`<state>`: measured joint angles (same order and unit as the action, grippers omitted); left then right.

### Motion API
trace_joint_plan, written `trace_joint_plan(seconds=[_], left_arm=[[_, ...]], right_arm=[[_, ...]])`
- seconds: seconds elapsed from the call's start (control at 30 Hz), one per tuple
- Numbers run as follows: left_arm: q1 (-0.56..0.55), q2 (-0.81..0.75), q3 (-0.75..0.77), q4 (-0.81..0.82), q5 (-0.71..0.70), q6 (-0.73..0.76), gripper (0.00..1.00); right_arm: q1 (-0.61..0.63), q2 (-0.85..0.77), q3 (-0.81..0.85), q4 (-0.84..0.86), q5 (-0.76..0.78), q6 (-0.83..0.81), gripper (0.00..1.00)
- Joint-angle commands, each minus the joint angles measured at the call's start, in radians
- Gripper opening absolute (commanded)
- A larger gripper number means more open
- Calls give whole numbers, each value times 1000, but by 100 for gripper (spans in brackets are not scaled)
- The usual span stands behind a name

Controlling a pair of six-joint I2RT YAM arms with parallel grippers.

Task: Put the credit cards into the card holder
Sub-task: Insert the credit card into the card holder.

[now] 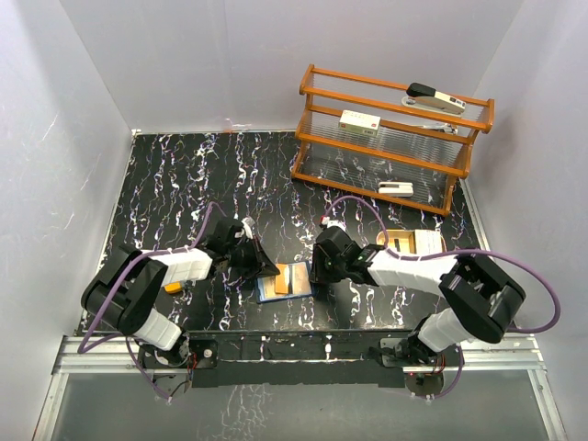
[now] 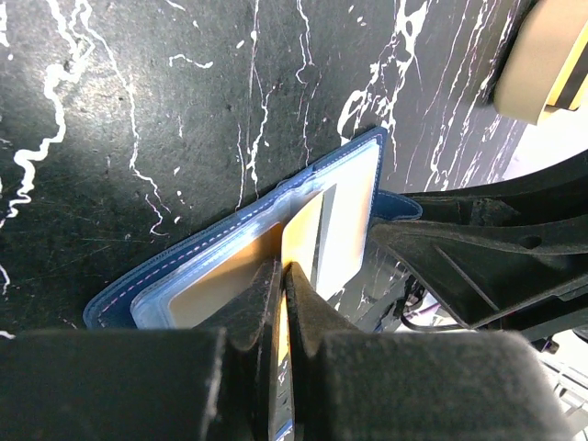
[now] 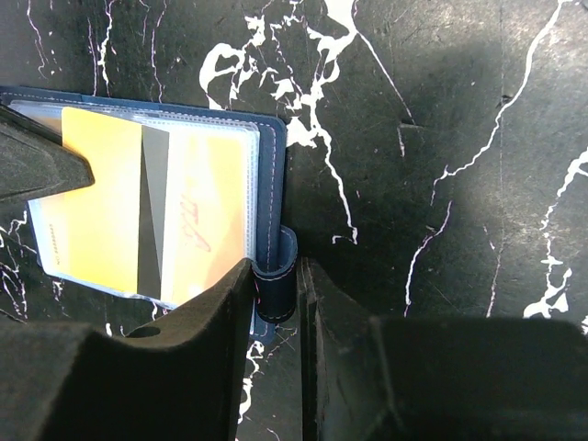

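card (image 2: 304, 241) end hidden behind fingers (image 2: 246, 317), tray (image 2: 537, 69) cropped

- Black table (image 1: 184, 184), veined with white marbling, enclosed by pale panels (image 1: 230, 64).
- Wooden rack (image 1: 395, 94) with clear shelves, far right.
- Three white devices on it: one with a dark end (image 1: 434, 99) on top, one (image 1: 359, 120) lower left, one (image 1: 395, 187) on the bottom shelf.
- Beige tray (image 1: 427, 241), right, nearer than the rack.
- Small orange object (image 1: 172, 288), near left.

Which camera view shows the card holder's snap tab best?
Right wrist: the snap tab juts from the card holder, close and sharp, between the fingers of the right end effector. Left wrist shows only part of it, beside a dark finger. In top external, it is too small to make out.
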<state>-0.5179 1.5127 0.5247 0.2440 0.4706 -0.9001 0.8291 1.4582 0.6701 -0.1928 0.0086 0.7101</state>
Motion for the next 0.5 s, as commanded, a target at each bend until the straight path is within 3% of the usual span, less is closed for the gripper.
trace_joint_plan(seconds=[0.0,0.47], left_arm=[[5,-16,-35,13,-56,-18,0],[0,19,-108,194,-23,-132,0]], right_arm=[[4,-8,-50,3,-16,50,22],[9,-39,-131,126,-97,187,21]])
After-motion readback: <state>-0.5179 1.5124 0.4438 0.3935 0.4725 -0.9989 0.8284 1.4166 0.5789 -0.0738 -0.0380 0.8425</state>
